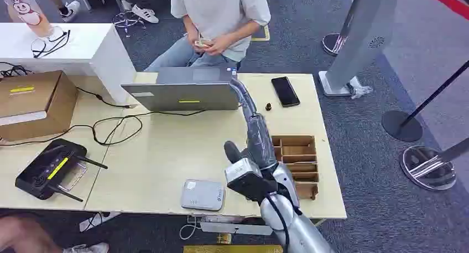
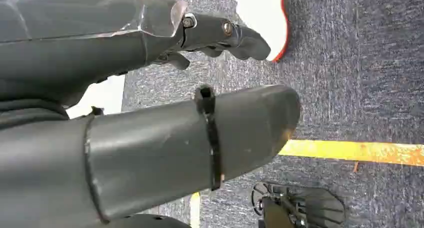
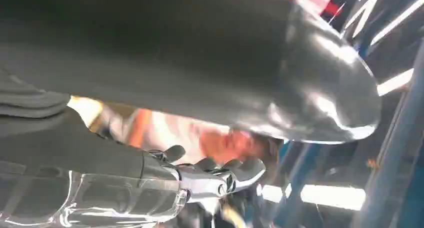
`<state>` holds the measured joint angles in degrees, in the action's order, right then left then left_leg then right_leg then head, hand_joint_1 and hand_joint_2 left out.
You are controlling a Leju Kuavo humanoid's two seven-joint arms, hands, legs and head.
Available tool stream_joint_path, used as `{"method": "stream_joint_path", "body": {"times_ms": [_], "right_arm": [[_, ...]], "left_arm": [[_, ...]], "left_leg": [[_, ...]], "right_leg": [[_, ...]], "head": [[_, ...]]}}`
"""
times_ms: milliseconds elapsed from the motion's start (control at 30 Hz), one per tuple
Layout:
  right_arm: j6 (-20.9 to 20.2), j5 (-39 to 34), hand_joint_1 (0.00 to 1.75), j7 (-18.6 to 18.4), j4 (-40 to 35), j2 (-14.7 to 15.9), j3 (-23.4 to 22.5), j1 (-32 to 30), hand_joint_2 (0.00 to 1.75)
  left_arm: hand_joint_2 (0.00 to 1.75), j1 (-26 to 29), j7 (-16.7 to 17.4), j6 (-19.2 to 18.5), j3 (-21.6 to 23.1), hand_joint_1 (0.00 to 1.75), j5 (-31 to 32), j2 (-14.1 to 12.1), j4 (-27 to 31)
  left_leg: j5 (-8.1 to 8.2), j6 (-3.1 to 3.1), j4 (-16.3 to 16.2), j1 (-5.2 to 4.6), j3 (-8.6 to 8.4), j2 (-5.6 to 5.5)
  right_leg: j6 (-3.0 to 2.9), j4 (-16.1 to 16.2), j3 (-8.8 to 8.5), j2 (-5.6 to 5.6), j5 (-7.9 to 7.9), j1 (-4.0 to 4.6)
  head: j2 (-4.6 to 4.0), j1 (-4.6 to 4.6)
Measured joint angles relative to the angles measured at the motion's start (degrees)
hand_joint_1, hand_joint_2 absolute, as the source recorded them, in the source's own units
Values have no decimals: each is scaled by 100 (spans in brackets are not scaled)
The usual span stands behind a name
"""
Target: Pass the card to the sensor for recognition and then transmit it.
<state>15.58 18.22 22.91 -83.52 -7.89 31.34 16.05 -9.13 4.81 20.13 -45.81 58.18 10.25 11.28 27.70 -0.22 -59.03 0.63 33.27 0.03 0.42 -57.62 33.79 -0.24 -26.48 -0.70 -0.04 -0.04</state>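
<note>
Head view: no card seen at right robot hand's [image 1: 253,132] fingertips.

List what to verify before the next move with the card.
1. Card in right hand: cannot tell; fingers reach toward the laptop, and the wrist view is blurred.
2. Sensor uncovered, flat near the table's front edge: ok.
3. Left hand holds nothing, over the floor: ok.
4. Person seated behind the laptop, ready to receive: cannot tell; their hands hold something small.
5. Wooden tray clear of the right arm: cannot tell.
</note>
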Motion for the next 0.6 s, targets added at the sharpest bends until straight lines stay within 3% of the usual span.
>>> {"method": "stream_joint_path", "body": {"times_ms": [67, 267, 467, 600], "right_arm": [[-350, -479, 0, 76, -87, 2, -50, -67, 0], [-778, -998, 0, 140, -192, 7, -123, -152, 0], [-830, -1050, 0, 203, -190, 13, -153, -144, 0], [-633, -884, 0, 277, -183, 37, -153, -113, 0]], "left_arm": [[0, 2, 0, -9, 0, 0, 9, 0, 0], [0, 1, 9, 9, 0, 0, -2, -17, 0], [0, 8, -66, 55, -4, 0, -96, -35, 0], [0, 21, -125, 61, -7, 0, -96, -48, 0]], "left_leg": [[0, 0, 0, 0, 0, 0], [0, 0, 0, 0, 0, 1], [0, 0, 0, 0, 0, 0], [0, 0, 0, 0, 1, 0]], "right_leg": [[0, 0, 0, 0, 0, 0], [0, 0, 0, 1, 0, 0], [0, 0, 0, 1, 0, 0], [0, 0, 0, 1, 0, 0]], "head": [[0, 0], [0, 0], [0, 0], [0, 0]]}}
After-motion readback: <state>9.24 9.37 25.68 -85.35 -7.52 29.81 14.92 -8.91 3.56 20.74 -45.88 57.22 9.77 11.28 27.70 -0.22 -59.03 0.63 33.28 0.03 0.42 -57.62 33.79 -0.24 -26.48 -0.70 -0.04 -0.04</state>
